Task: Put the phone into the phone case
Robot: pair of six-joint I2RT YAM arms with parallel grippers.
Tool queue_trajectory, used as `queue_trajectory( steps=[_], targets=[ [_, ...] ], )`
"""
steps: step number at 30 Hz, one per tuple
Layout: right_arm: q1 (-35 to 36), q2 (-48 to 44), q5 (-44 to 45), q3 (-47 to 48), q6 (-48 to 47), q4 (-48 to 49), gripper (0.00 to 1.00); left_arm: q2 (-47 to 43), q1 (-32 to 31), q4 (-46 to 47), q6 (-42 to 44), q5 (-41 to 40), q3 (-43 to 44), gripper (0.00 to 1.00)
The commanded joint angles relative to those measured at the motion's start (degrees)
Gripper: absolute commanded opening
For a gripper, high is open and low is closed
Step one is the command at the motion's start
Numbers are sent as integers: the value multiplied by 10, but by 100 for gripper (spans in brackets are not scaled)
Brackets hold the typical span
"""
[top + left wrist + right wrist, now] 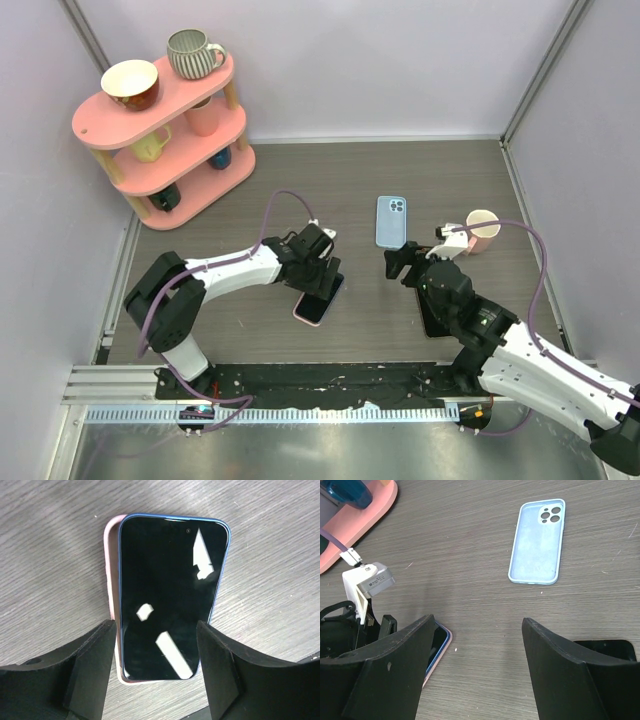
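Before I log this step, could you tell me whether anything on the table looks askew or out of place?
The blue-framed black phone lies crooked on the pink phone case: pink rim shows along only one long side and one end, so it looks unseated.

One phone [170,595] shows, along with two phone cases, a pink case [112,580] and a pale blue case [391,220]. There is also one flat black slab [607,647] toward the tabletop's near edge, possibly a third case. One three-tier shelf [95,125] stands at the far left corner. There are seven cups: a striped mug [192,53], a cream cup [131,84], a pink cup [203,117], a yellow mug [150,145], a teal cup [220,158], a dark cup [166,196], and a pale cup [483,231] near the right edge.
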Motion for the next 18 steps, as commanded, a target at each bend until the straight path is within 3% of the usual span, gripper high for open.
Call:
queue_trajectory(
  steps=[1,6,9,15,17,18],
  targets=[
    [3,2,4,-2,14,19,76,-12,-2,22,1,-33,1,27],
    [2,5,0,-11,23,22,76,-8,-1,10,3,-22,13,52],
    [2,14,-5,-6,51,15,76,-21,-1,0,-8,-23,20,60],
    [2,62,-63,-4,138,7,69,-79,21,-29,-41,-35,49,61],
    [3,82,-92,-14,179,16,64,-94,47,-26,-68,-28,45,55],
    [2,91,-107,-17,193,20,56,-95,57,-27,-79,-28,42,47]
  ],
)
